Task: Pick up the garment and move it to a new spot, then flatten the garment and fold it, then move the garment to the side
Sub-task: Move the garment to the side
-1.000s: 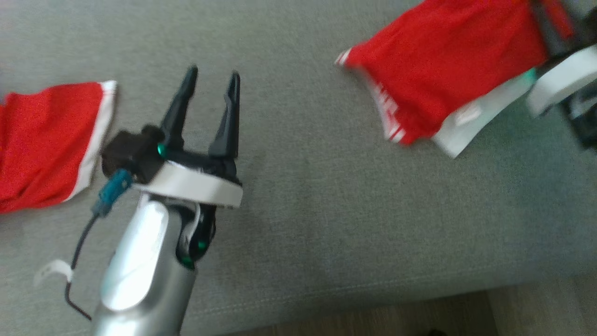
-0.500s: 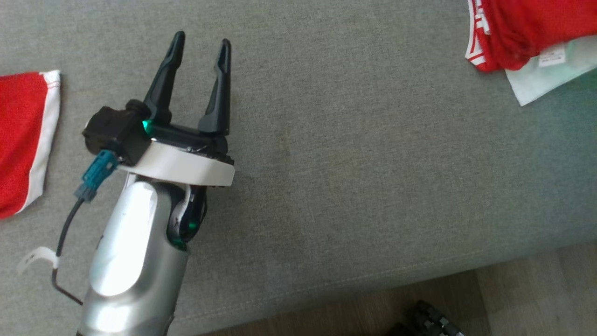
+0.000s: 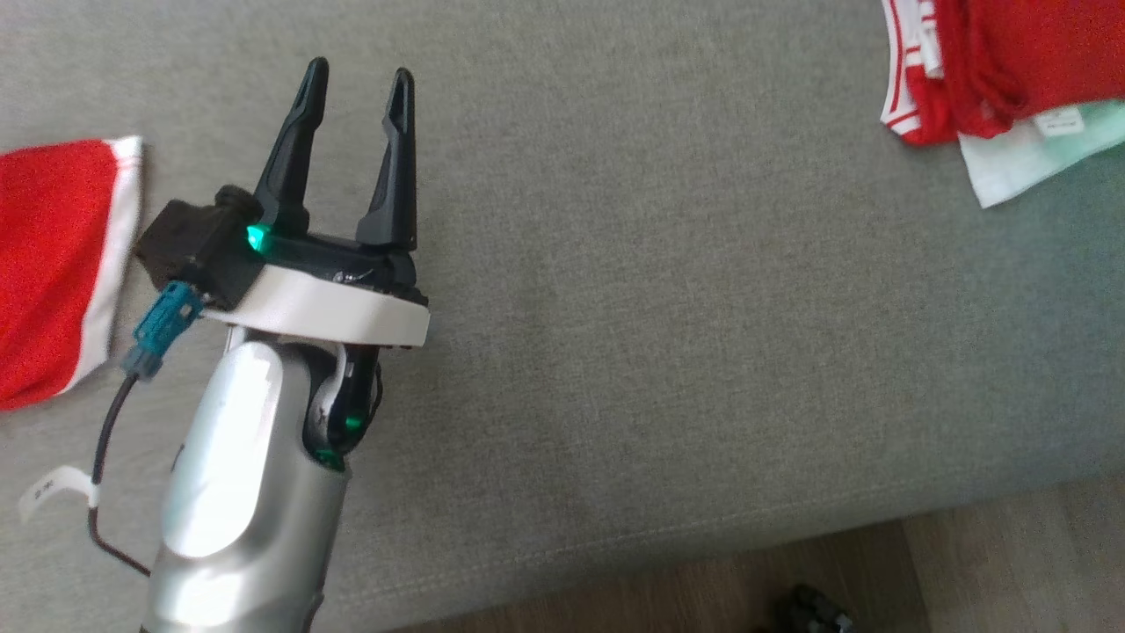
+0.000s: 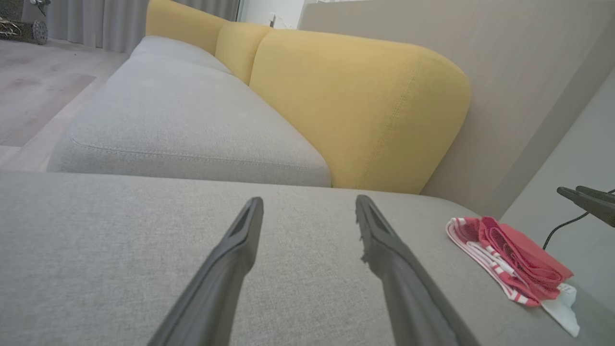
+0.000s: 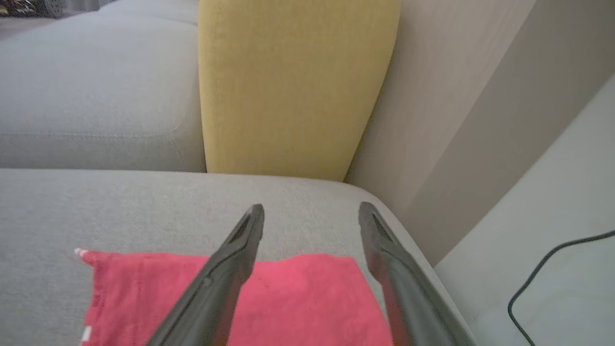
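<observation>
head view: the garment (image 3: 1011,53) is lying folded at the top-right corner of the sofa seat (image 3: 659,308), red w/ white trim, nothing gripping it. a sec ago the right pincer (image 5: 311,209) was clamping it at that side, so it's just been let go (the cam has shifted too, so ignore the slide across the frame). judging by that, the move-to-the-side step is looking done or nearly so. the left pincer (image 3: 359,75) is hovering mid-seat, fingers spread wide, holding and touching nothing. a second red cloth (image 3: 53,264) is lying at the left edge, well apart.

left wrist view: the left pincer (image 4: 310,202) is standing wide over bare seat. the garment (image 4: 514,259) is sitting off to the right near the seat's end.

right wrist view: the right pincer is hanging over the garment (image 5: 298,298), fingers wide apart, nothing btwn them. can't tell if the tips are brushing the cloth.
</observation>
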Robot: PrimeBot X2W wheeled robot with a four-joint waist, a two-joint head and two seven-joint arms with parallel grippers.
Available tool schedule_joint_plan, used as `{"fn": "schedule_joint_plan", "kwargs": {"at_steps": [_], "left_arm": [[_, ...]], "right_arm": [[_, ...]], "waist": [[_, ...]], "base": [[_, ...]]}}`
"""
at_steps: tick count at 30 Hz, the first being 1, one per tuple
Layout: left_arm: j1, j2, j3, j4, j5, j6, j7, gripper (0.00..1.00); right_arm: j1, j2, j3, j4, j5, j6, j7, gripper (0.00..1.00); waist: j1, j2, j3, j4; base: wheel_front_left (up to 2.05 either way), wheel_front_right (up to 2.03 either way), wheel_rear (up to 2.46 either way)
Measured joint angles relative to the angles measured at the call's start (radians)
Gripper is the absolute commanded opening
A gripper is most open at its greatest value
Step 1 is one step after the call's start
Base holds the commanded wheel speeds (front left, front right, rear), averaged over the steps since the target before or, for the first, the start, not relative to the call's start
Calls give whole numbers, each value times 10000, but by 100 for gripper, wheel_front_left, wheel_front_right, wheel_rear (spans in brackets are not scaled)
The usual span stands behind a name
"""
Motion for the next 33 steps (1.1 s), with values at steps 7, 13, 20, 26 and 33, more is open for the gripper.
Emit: {"fn": "schedule_joint_plan", "kwargs": {"at_steps": [7,13,20,26,33], "left_arm": [[606,-4,17,4,-629,263,0,100],[1573,0,23,44,-857,353,0,100],[2738,10,-130,159,-1095,447,0,100],[3639,15,-598,247,-924,451,0,100],[4574,42,-244,-113,-1442,907,0,100]], "right_arm": [[670,709,504,-1292,25,0,-443,100],[2348,1406,721,-2823,485,0,-853,100],[5079,2638,314,-4558,376,0,-1235,100],[7450,3375,-318,-5622,-174,0,-1325,100],[8923,3883,-581,-6194,-176,-2,-1352,100]], "waist": [[0,0,-1101,287],[0,0,-2011,617],[-1,0,-3127,1174],[-1,1,-4134,1603],[-2,1,-4796,1789]], "base": [[0,0,0],[0,0,0],[0,0,0],[0,0,0],[0,0,0]]}}
